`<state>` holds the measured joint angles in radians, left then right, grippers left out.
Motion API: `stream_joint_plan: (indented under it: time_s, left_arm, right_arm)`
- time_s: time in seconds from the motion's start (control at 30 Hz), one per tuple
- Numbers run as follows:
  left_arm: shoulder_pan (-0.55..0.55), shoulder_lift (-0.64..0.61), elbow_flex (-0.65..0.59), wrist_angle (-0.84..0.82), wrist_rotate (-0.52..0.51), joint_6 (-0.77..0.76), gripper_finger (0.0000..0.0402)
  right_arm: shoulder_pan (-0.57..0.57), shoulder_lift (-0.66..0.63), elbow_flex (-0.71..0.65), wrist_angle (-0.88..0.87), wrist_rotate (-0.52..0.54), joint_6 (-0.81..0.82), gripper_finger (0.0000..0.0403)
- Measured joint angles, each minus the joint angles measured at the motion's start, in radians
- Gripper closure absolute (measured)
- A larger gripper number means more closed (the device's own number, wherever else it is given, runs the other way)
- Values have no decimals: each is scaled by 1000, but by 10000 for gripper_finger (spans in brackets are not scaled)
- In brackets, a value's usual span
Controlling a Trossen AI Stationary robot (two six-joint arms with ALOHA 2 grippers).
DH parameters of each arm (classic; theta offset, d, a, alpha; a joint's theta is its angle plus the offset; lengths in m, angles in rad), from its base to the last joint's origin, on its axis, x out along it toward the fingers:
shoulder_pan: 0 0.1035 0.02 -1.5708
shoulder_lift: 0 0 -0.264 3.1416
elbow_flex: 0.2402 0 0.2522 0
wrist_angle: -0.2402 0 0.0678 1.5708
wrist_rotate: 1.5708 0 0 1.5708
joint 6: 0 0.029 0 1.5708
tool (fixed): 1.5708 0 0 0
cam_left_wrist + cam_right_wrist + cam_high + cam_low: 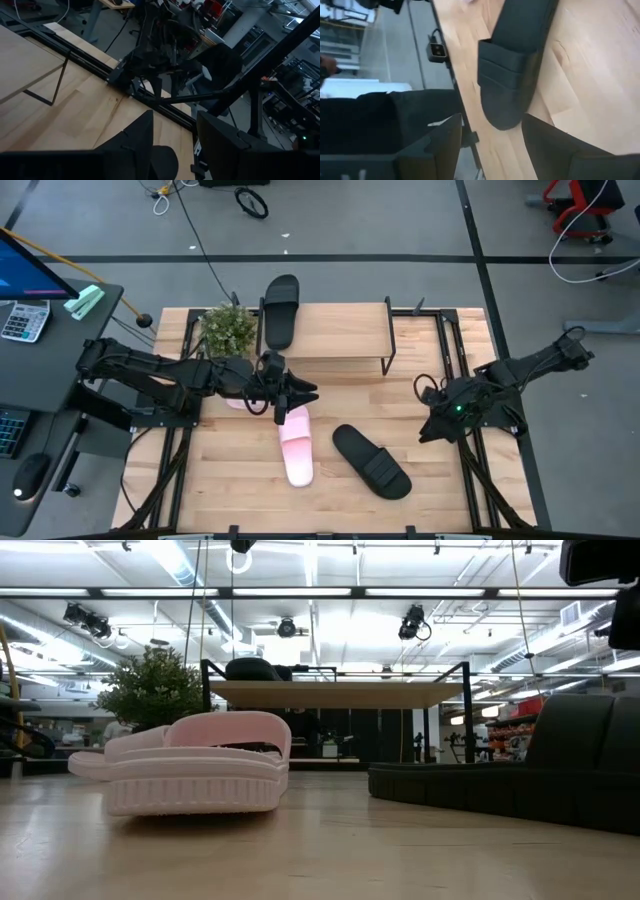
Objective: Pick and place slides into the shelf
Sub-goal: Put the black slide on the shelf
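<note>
Pink slide [297,446] lies far below left gripper's [306,394] empty, parted jaws.

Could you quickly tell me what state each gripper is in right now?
Left gripper: open, holding nothing, above the pink slide.
Right gripper: open, empty, near the black slide.

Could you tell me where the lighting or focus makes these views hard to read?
Low view: bright ceiling strips backlight the scene, so the black slide on the table reads as a dark mass, while the pink slide stays clear. Left wrist view: dim, the left pincer nearly a silhouette. Right wrist view: the black slide looks soft. High view: evenly lit, shelf plain.
</note>
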<state>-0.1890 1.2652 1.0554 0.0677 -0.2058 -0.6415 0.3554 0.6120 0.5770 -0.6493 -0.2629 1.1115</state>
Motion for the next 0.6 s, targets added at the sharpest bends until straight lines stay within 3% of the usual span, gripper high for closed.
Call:
stream_joint_plan:
  time_s: [0.27, 0.6]
  left_arm:
    - [0, 0, 0, -1, 0, 2, 252]
    - [0, 0, 0, -1, 0, 25, 246]
  right_arm:
    - [125, 36, 0, 0, 188, 142, 188]
    - [251, 58, 0, 0, 308, 266, 188]
